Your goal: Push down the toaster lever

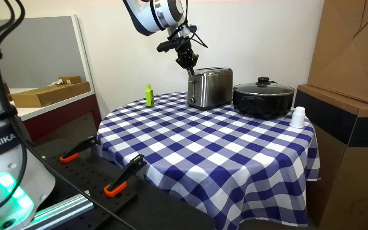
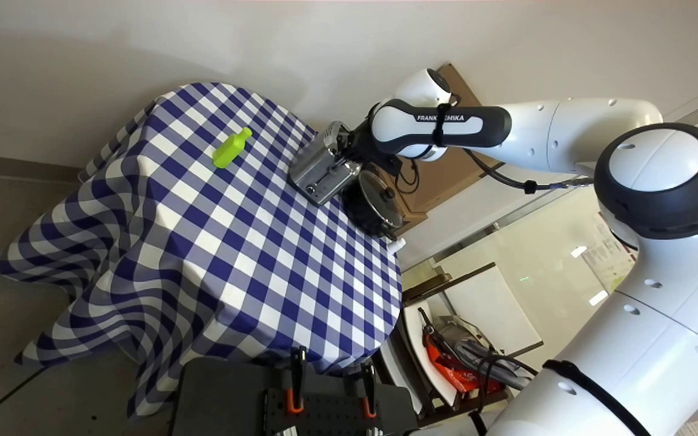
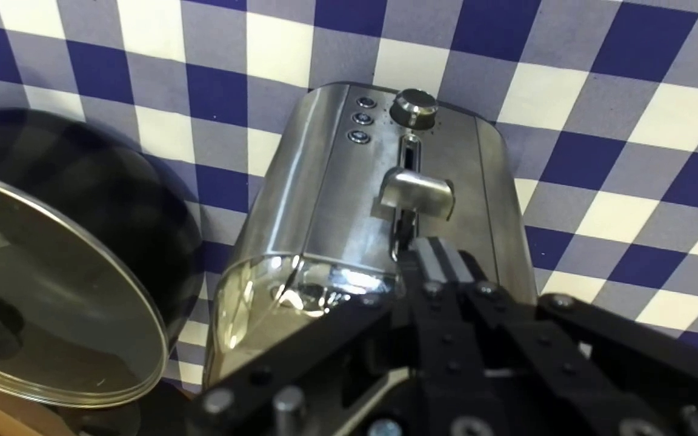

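The silver toaster (image 1: 216,88) stands upright on the checkered tablecloth, also seen in an exterior view (image 2: 315,172) and the wrist view (image 3: 349,200). Its metal lever (image 3: 418,192) sticks out from the slotted end face, above the round knob (image 3: 414,109) and several small buttons. In an exterior view the lever (image 1: 192,81) appears near the top of its slot. My gripper (image 3: 440,251) is shut and empty, its fingertips together by the upper end of the slot. In an exterior view the gripper (image 1: 191,72) points down just above the lever. Whether the fingertips touch the lever or toaster cannot be told.
A black pot (image 1: 264,99) with a glass lid stands close beside the toaster. White cups (image 1: 298,117) stand near the table edge beyond it. A lime-green bottle (image 1: 149,95) stands on the toaster's other side. A wall is behind the table, and cardboard boxes (image 1: 343,127) stand beside it.
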`<state>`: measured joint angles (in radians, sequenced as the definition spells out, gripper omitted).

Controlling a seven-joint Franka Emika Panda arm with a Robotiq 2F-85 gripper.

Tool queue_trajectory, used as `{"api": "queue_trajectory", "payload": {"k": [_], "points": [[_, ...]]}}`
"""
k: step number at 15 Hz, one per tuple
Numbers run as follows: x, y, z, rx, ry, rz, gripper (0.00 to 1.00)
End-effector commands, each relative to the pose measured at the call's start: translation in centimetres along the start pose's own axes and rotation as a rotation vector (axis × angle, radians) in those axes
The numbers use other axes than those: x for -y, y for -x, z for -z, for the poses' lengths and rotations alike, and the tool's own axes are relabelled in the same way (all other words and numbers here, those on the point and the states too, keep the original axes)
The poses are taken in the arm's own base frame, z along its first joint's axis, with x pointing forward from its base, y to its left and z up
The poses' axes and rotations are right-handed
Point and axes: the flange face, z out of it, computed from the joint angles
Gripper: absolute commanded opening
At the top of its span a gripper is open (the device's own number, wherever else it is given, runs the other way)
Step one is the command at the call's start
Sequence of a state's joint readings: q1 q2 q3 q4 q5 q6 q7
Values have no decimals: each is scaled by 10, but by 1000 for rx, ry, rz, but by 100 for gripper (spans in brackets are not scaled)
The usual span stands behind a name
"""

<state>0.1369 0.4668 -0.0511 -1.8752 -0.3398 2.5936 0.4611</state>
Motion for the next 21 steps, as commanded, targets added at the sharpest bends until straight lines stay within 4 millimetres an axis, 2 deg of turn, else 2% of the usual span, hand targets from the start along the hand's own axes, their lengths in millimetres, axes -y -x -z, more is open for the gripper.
{"api": "queue_trajectory", "payload": {"k": [1,8,17,21], "points": [[7,-10,-16,1,-7,38,0],[14,-5,-51,46,-1,74,0],[41,9,-100,90,-6,193,0],[37,9,-114,102,-40,178,0]]}}
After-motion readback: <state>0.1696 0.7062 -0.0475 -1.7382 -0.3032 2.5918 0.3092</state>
